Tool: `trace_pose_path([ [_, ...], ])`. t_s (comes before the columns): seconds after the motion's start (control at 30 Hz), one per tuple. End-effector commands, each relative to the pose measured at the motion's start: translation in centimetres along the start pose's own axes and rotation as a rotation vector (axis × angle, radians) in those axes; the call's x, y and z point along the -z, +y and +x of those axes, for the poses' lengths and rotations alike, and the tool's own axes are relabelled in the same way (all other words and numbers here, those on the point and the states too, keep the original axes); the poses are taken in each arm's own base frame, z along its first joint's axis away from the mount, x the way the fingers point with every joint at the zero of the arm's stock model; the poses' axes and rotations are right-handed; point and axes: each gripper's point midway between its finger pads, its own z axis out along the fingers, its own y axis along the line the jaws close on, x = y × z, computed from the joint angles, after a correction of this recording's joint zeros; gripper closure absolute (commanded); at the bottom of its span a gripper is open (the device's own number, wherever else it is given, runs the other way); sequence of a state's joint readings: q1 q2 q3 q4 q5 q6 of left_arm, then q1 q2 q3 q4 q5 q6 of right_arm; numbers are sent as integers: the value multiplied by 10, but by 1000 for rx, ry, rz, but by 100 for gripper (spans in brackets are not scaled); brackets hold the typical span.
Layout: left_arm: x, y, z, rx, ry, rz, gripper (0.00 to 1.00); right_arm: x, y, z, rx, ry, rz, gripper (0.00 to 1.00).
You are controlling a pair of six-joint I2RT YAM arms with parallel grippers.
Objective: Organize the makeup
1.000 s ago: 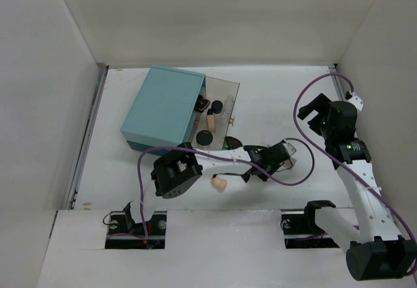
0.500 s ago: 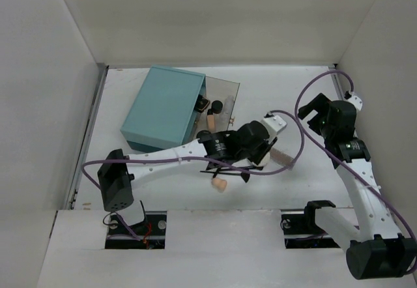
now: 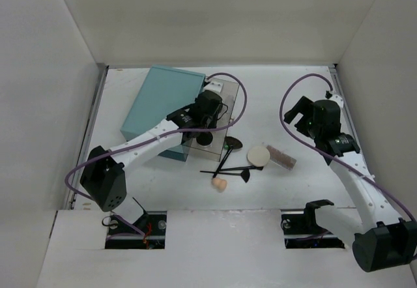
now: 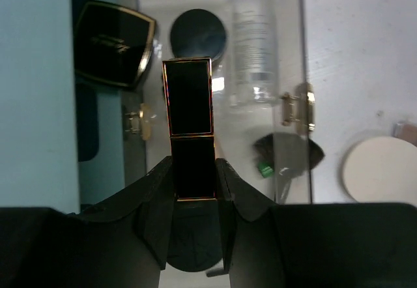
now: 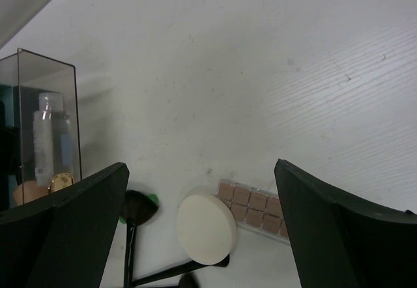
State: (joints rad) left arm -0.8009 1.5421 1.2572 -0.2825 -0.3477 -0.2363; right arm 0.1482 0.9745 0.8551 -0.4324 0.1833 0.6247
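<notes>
My left gripper point(image 3: 207, 109) point(image 4: 193, 167) is shut on a black gold-edged rectangular case point(image 4: 189, 128) and holds it over the clear tray point(image 3: 225, 92) beside the teal box point(image 3: 163, 105). In the tray lie a clear tube point(image 4: 251, 40), a black round compact point(image 4: 198, 35) and a black angular compact point(image 4: 114, 52). On the table lie a round white puff point(image 3: 258, 155) point(image 5: 206, 228), a pinkish palette point(image 3: 281, 157) point(image 5: 257, 208), black-handled brushes point(image 3: 228, 164) point(image 5: 130, 236) and a peach sponge point(image 3: 219, 184). My right gripper point(image 3: 301, 112) point(image 5: 199, 171) is open and empty, above the puff and palette.
The tray's upright glass wall point(image 4: 303, 73) with a gold clasp point(image 4: 296, 109) stands between the tray and the loose items. White walls enclose the table on the left, the back and the right. A purple cable point(image 3: 238, 99) loops over the tray.
My left arm has swung back and to the left, from the middle of the table to over the clear tray. The puff and palette now show. My right gripper has shifted a little to the left.
</notes>
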Motion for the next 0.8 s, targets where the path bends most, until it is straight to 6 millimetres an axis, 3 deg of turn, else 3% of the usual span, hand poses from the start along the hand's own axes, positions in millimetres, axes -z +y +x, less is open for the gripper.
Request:
trace_pose_path([
  [0.0, 8, 18, -7, 98, -26, -47, 84, -4, 12, -8, 10, -34, -37, 0],
  [0.3, -5, 35, 11, 155, 37, -108, 79, -11, 12, 3, 23, -2, -31, 0],
  [0.43, -5, 42, 12, 176, 43, -125, 56, -21, 9, 22, 55, 55, -10, 0],
  [0.6, 0, 35, 9, 159, 27, -103, 26, -26, 15, 42, 99, 101, -33, 0],
  [0.77, 7, 29, 3, 147, 6, -81, 22, -23, 21, 47, 124, 104, -60, 0],
])
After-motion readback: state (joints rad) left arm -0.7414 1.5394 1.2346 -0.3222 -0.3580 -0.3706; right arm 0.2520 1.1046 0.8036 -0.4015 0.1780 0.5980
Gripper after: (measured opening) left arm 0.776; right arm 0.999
